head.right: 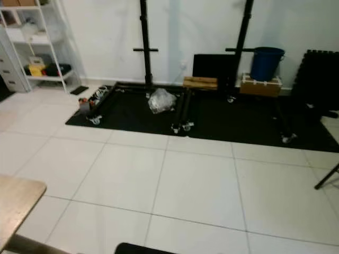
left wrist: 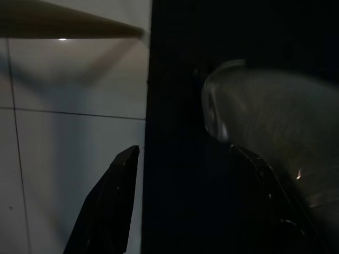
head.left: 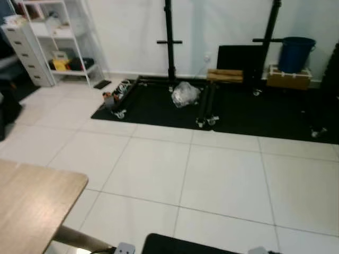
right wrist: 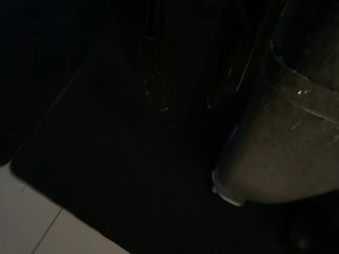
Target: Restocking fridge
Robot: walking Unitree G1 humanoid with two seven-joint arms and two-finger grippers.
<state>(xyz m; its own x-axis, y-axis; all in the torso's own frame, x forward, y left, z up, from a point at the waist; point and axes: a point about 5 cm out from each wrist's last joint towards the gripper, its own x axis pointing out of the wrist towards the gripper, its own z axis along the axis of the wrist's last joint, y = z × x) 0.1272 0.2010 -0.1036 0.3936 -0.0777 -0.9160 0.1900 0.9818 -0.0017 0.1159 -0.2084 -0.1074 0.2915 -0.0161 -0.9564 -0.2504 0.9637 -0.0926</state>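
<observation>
Wooden table (head.left: 32, 206) corner nearest; left claw (left wrist: 180, 196) spread, empty; right claw's (right wrist: 190, 90) spread unclear

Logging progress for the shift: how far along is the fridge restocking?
Nothing looks done: ahead lie white floor tiles, a black mat and a blue bucket, no fridge. In hand: nothing; the left gripper hangs open over the floor. Finding the fridge and stocking it remain.
</observation>
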